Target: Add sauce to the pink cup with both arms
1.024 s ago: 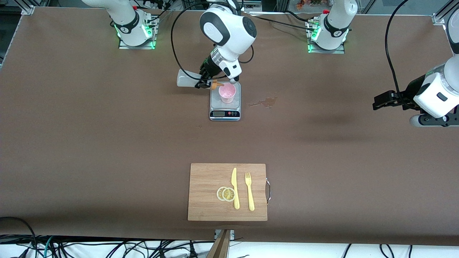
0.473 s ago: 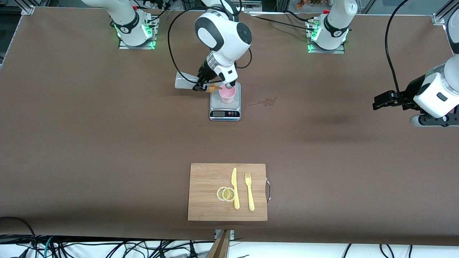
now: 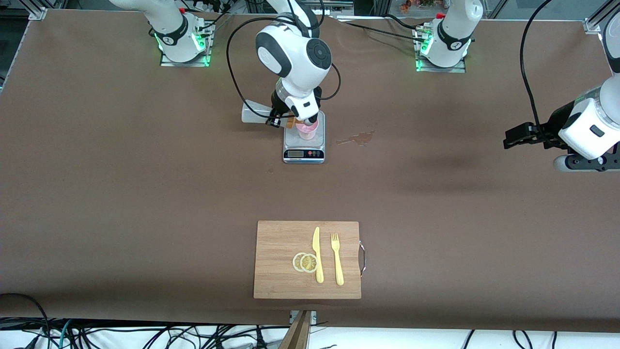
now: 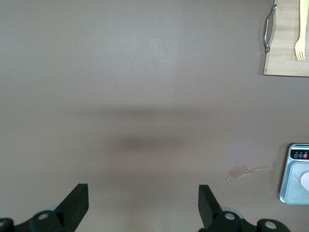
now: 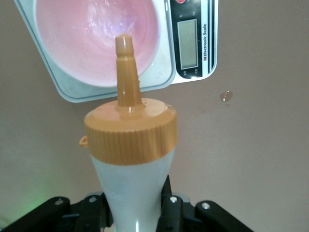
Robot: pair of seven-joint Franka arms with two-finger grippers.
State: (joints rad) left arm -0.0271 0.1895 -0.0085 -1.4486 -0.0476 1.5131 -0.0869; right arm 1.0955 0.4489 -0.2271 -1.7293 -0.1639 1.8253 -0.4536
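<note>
A brown surface (image 3: 121,169) seen from high above, with two white robot arms based along its top edge. The right hand (image 3: 278,115) is clamped around the sauce (image 3: 255,113), a whitish squeeze bottle held tipped almost on its side in the air. Its orange nozzle cap (image 5: 126,121) points over the rim of the pink cup (image 3: 307,130). In the right wrist view the nozzle tip sits above the cup's pale pink inside. The pink cup stands upright on a small silver scale (image 3: 303,145), near the middle of the surface.

A small wet stain (image 3: 357,139) lies on the surface just beside the scale, toward the left arm's end. The left hand (image 3: 514,137) waits with its fingers (image 4: 76,203) spread wide and holding nothing, over bare surface at the left arm's end.

Nearer the camera lies a wooden cutting board (image 3: 276,286) carrying two lemon slices (image 3: 305,262), a yellow knife (image 3: 317,254) and a yellow fork (image 3: 336,258)
</note>
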